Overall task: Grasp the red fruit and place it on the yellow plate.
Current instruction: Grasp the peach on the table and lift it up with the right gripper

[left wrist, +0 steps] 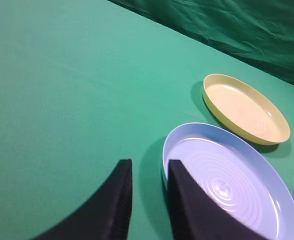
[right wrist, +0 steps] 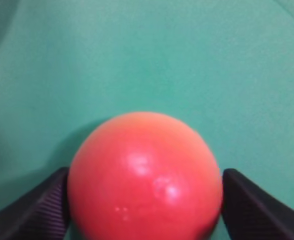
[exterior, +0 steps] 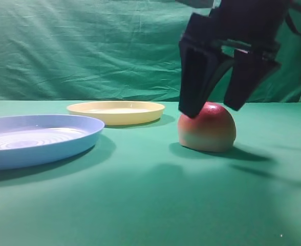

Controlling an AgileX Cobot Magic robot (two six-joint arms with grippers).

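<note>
Progress: I judge the task at the grasp stage. The red fruit [exterior: 207, 128] sits on the green cloth [exterior: 150, 205], not yet lifted and not yet on the yellow plate [exterior: 116, 111]; the lift, the carry and the drop are all left.

Right gripper [exterior: 216, 105]: I have it down over the fruit, jaws spread, one finger on each side of the dome. In the right wrist view the fruit [right wrist: 144, 176] fills the gap and both fingers [right wrist: 29, 215] sit right at its flanks. I cannot tell whether they are pressing yet or only just beside the skin, so I would not call it gripped.

Left gripper [left wrist: 148, 200]: idle, fingers drawn nearly together with a narrow slit between them and nothing held, hanging just beside the near rim of the blue plate [left wrist: 232, 180].

Blue plate: nearer to me than the fruit and off to its left in the high view; ringed floor, nothing in it.

Fruit: flat base down, red top, pale lower band, well apart from both plates.

Yellow plate: farther back than the fruit and to its left, near the curtain [exterior: 89, 46]; nothing in it as far as I can see.
</note>
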